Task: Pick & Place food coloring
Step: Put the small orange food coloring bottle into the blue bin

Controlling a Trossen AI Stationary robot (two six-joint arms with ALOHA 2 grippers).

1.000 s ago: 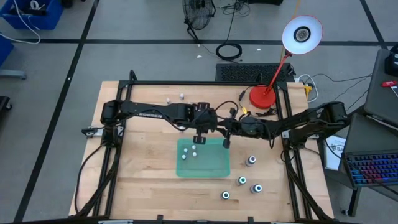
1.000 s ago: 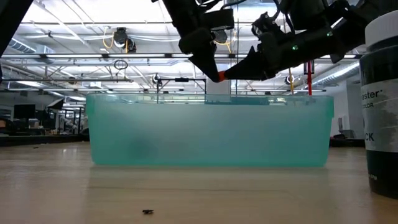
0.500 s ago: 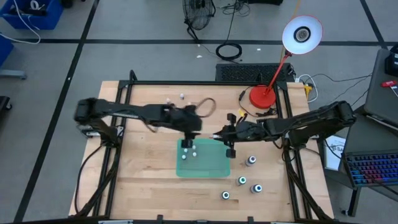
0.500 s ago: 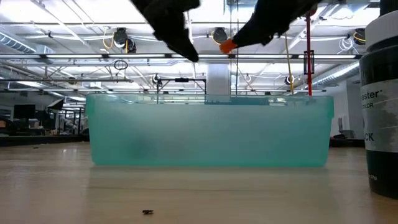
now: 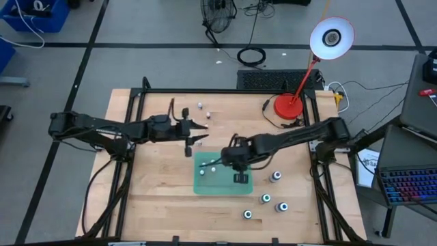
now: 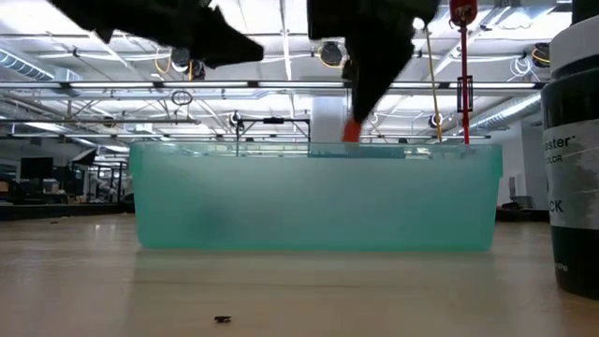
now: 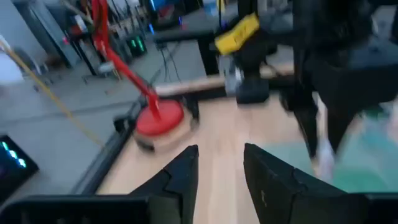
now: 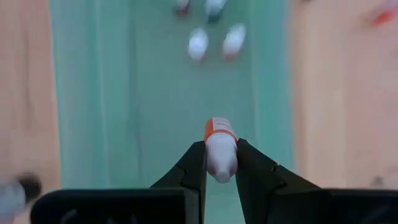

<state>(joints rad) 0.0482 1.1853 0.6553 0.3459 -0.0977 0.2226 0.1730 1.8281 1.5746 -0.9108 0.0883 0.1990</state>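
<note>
The food coloring bottles are tiny. My right gripper [image 5: 229, 162] hangs over the green tray [image 5: 239, 188], shut on a small orange-red bottle with a white cap [image 8: 219, 149]. In the low view its bottom [image 6: 351, 132] sits just above the tray rim [image 6: 318, 150]. Several white-capped bottles [image 5: 213, 167] stand inside the tray near its left end [image 8: 198, 43]. A few more [image 5: 199, 105] stand on the table's far part. Several bigger dark bottles with coloured tops [image 5: 276, 177] stand right of and in front of the tray. My left gripper [image 5: 196, 137] hovers open, left of and beyond the tray, holding nothing [image 7: 219, 177]. My right gripper pinches the small bottle by its white cap [image 8: 221, 163] between the two fingers [image 8: 194, 167]. The orange-red bottom end [image 8: 217, 129] sticks out past the fingertips. The fingers slant down from the table's right side, and the bottle is lifted clear above the tray floor.
A red desk lamp stands on its round base [image 5: 287, 106] at the far right corner of the table. One large dark bottle [image 6: 573, 150] stands close to the low camera on the right. Bare wood lies left of and in front of the tray.
My left gripper has drawn back from above the tray toward the table's left and far side. My right gripper has carried the orange-red bottle over the tray, first rising, then tipping downward and lowering until the bottle's bottom is near the tray rim.
</note>
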